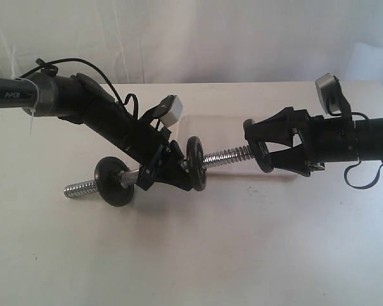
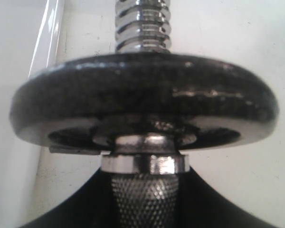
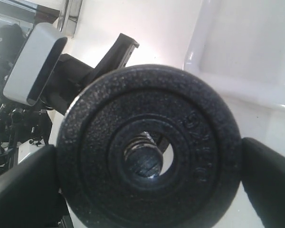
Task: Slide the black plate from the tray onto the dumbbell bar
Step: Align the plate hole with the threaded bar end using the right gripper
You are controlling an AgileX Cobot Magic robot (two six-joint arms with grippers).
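Observation:
My right gripper [image 1: 259,147] is shut on the black plate [image 1: 263,157], which it holds upright by its rim at the right tip of the dumbbell bar [image 1: 226,155]. In the right wrist view the bar's threaded end [image 3: 142,159] shows inside the hole of the black plate [image 3: 149,147], off-centre. My left gripper [image 1: 159,169] is shut on the bar's knurled handle [image 2: 142,199], keeping the bar tilted above the table. A second black disc [image 2: 142,99] sits on the bar against the collar [image 2: 145,164], and a third [image 1: 115,182] sits near the left end. The white tray [image 1: 223,131] lies behind the bar.
The tray's rim [image 3: 247,83] shows behind the held plate. The left arm's wrist camera [image 1: 172,109] rises close to the bar's middle. The bar's left threaded end [image 1: 80,189] rests low over the white table [image 1: 242,242].

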